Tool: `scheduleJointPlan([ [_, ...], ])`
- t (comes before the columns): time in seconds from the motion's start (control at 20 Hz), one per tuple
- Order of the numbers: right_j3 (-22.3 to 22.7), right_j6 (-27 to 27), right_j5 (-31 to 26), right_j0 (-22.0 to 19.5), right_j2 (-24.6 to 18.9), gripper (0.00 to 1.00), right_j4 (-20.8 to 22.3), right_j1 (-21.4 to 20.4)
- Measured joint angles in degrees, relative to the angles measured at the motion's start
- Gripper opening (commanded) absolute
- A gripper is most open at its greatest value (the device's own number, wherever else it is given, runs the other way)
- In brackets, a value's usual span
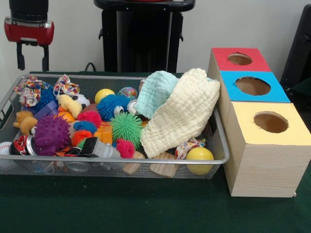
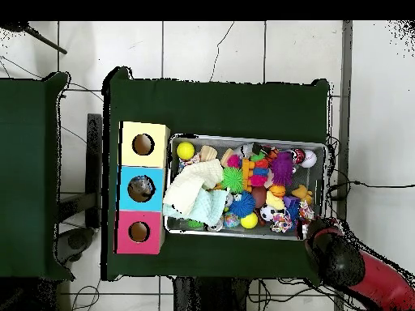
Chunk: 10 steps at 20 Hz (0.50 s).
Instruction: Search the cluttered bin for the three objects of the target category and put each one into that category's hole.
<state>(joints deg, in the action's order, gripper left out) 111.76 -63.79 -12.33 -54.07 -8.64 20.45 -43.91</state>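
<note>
The bin [image 1: 146, 161] is a wide silver wire-mesh basket on the green table; it also shows in the overhead view [image 2: 247, 136]. It is full of toys: a purple spiky ball [image 1: 51, 135], a green spiky ball [image 1: 126, 127], a blue spiky ball [image 1: 111, 106], a yellow ball [image 1: 199, 156] and knotted rope toys [image 1: 30, 90]. A pale yellow cloth [image 1: 182, 114] and a teal cloth [image 1: 155, 92] lie over its right half. My gripper [image 1: 33, 60] hangs open and empty above the bin's far left corner. Three wooden boxes stand beside the bin, each with one round hole: red top [image 1: 239, 59], blue top [image 1: 252, 86], yellow top [image 1: 270, 122].
The robot's black pedestal [image 1: 143, 39] stands behind the bin. In the overhead view the red arm [image 2: 357, 267] reaches in from the lower right, and the boxes [image 2: 141, 188] line the bin's left side. Green table shows in front of the bin [image 1: 121, 208].
</note>
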Motion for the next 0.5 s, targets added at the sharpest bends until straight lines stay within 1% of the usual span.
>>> scheduleJointPlan([
  [0.25,0.0,0.0,1.3,-0.4,0.3,1.0,0.0,2.8],
  [0.5,-0.4,0.0,7.0,-1.1,0.5,1.0,0.6,8.9],
])
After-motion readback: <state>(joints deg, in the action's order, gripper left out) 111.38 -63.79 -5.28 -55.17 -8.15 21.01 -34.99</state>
